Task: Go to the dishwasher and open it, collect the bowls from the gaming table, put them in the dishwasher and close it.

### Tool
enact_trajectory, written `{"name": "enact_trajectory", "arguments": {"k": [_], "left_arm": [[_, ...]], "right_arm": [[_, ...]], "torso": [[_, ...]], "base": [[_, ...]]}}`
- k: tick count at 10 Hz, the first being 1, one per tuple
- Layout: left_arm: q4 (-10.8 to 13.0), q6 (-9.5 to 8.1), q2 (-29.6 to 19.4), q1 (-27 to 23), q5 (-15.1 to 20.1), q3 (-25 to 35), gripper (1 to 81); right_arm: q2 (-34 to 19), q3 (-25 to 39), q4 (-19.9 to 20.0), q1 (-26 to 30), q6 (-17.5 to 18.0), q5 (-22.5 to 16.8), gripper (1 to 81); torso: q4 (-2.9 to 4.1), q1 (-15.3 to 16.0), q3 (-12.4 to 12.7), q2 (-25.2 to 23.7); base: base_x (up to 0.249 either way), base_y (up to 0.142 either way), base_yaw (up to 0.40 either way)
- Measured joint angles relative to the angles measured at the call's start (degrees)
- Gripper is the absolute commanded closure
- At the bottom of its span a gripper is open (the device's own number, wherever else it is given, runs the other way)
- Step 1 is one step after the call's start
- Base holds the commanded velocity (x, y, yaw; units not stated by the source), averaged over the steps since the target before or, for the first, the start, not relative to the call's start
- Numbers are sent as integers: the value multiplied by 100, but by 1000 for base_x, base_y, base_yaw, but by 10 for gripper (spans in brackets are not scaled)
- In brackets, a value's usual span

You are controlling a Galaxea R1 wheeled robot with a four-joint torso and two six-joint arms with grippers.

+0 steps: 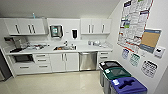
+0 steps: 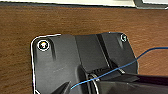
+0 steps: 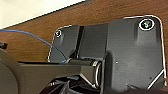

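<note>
Stainless dishwasher (image 1: 87, 61) centre frame, door closed, under white bench (image 1: 82, 48); sink (image 1: 64, 47) to its left. Tool state both arms: cannot tell.

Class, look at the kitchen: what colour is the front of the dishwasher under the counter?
Silvery stainless steel; the dishwasher stands out among white cabinets, best seen in the head view.

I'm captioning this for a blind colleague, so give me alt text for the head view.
A small office kitchen: a closed stainless-steel dishwasher sits under a white counter, right of the sink. Three recycling bins line the right wall below posters.
</note>
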Motion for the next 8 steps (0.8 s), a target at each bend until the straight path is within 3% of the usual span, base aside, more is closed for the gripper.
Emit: {"name": "enact_trajectory", "arguments": {"k": [8], "left_arm": [[0, 0, 0, -2, 0, 0, 10]], "right_arm": [[-15, 5, 0, -2, 0, 0, 10]], "torso": [[0, 0, 0, 2]], "base": [[115, 0, 0]]}}
